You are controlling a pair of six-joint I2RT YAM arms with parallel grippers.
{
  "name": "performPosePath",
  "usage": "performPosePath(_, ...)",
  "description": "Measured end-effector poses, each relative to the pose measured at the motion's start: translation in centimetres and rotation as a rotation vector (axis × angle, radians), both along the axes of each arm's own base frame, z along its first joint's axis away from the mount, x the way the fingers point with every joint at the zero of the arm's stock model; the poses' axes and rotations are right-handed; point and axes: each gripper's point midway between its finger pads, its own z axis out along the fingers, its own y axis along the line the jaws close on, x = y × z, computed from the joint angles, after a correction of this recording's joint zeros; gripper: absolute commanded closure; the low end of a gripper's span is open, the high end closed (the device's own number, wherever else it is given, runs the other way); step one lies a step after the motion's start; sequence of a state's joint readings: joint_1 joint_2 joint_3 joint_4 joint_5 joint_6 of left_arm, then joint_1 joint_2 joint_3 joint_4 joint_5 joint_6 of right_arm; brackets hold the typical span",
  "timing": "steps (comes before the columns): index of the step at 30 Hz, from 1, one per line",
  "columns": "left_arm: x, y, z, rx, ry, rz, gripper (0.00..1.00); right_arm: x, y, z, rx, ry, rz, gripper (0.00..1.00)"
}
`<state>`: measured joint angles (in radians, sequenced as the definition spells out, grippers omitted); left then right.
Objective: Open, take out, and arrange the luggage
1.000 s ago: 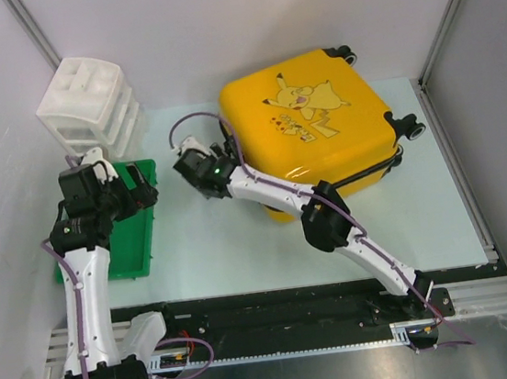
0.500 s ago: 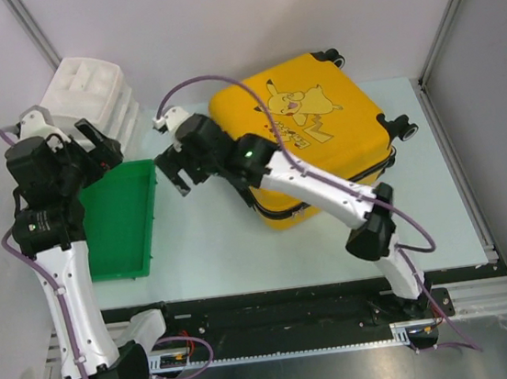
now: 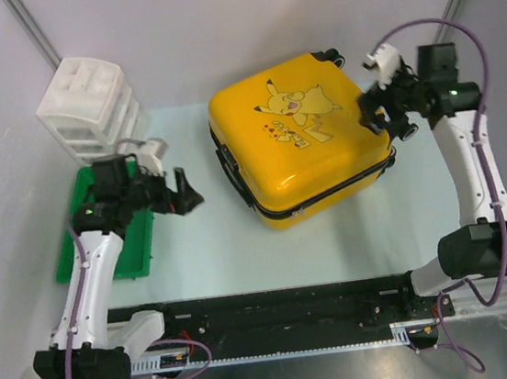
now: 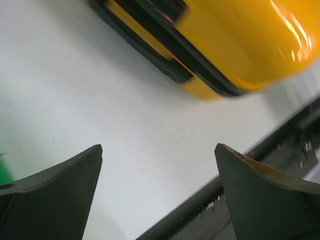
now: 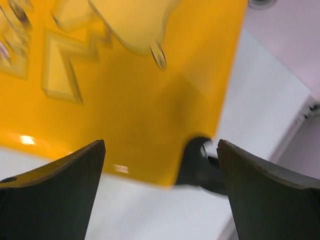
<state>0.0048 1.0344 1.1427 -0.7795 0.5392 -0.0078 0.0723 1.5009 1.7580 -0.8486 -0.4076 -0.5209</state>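
Note:
The luggage (image 3: pixel 298 138), a closed bright-yellow suitcase with a cartoon print, lies flat in the middle of the table. Its black wheels (image 3: pixel 406 130) point right. My left gripper (image 3: pixel 189 193) hovers open a short way left of the suitcase, with nothing between its fingers. In the left wrist view the suitcase's zipper edge (image 4: pixel 200 70) lies beyond the open left gripper (image 4: pixel 159 150). My right gripper (image 3: pixel 372 112) stands open over the suitcase's right edge near the wheels. The right wrist view shows the yellow shell (image 5: pixel 125 90) and one black wheel (image 5: pixel 200 167) past the empty right gripper (image 5: pixel 161 145).
A white drawer unit (image 3: pixel 90 103) stands at the back left. A green tray (image 3: pixel 140 245) lies in front of it, partly under my left arm. A black rail (image 3: pixel 296 309) runs along the near table edge. Metal frame posts (image 3: pixel 442 32) rise at the right.
My right arm swung from the suitcase's left side to its right edge by the wheels, and its jaws opened wider. My left arm moved away from the drawer unit toward the suitcase. The suitcase shifted slightly.

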Motion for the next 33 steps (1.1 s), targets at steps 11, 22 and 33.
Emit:
performPosePath(11, -2.0, -6.3, -6.4, 0.075, 0.005, -0.352, 0.0, -2.0, -12.6, -5.2, -0.325, 0.012, 0.309, 0.03)
performPosePath(22, 1.9, -7.4, -8.2, 0.031, -0.076, -0.309, 0.02, -0.5, -12.4, -10.4, -0.489, 0.001, 0.582, 0.05)
performPosePath(33, 7.4, -9.3, -11.9, 0.011, -0.047, -0.298, 0.09, 0.7, -11.0, -14.7, -0.54, 0.046, 0.748, 0.47)
